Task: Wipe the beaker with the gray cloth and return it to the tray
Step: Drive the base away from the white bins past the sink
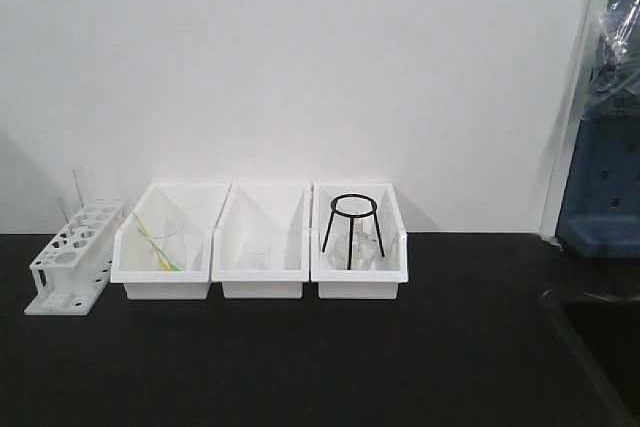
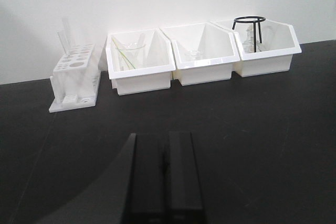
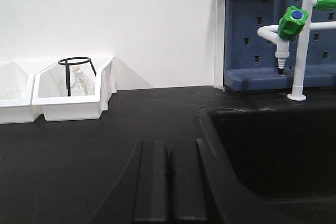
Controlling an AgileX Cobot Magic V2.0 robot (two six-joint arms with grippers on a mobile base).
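Three white trays stand in a row by the back wall: left [image 1: 160,272], middle [image 1: 262,272], right [image 1: 360,272]. A clear glass beaker [image 1: 160,239] with yellow-green rods stands in the left tray and also shows in the left wrist view [image 2: 128,56]. A smaller clear beaker [image 1: 260,250] is in the middle tray. No gray cloth is in view. My left gripper [image 2: 165,137] is shut and empty, low over the black table, well in front of the trays. My right gripper [image 3: 168,142] is shut and empty, beside the sink edge. Neither gripper shows in the front view.
A white test tube rack [image 1: 72,257] stands left of the trays. The right tray holds a black tripod ring [image 1: 352,217] over glassware. A black sink [image 3: 273,150] is sunk into the table at the right, with a green-handled tap [image 3: 292,22] and a blue pegboard [image 1: 605,187] behind.
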